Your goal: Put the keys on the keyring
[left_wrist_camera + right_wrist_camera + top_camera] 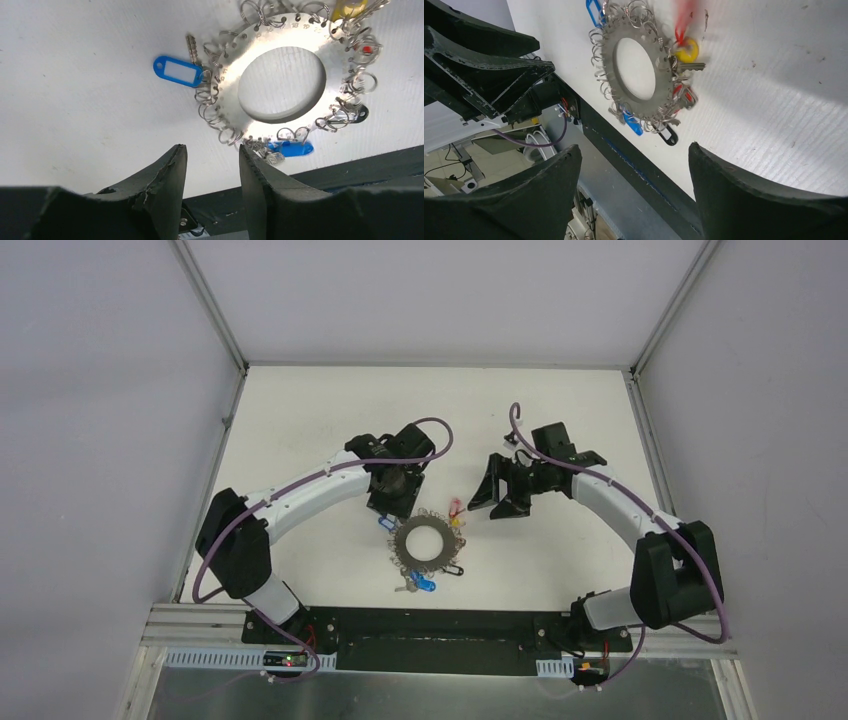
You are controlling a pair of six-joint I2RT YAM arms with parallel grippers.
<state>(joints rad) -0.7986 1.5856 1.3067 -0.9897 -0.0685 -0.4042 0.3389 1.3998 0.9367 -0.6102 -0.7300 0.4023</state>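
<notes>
The keyring (408, 545), a flat grey metal disc with a wide hole and wire loops round its rim, lies on the white table. A blue-tagged key (177, 71) lies against its rim among the loops. A red tag (684, 20), blurred, sits at the opposite rim beside a yellow tag (687, 50); I cannot tell whether either is threaded on. My left gripper (210, 150) hovers open just off the keyring (229, 85), nothing between its fingers. My right gripper (634, 147) is open wide and empty, above and to the right of the keyring (663, 87).
More tags hang from the ring: a second blue one (290, 148) and a black one (360, 112) on the near side. The black base rail (440, 625) runs along the near table edge. The left arm (484, 65) shows to the left of the ring in the right wrist view.
</notes>
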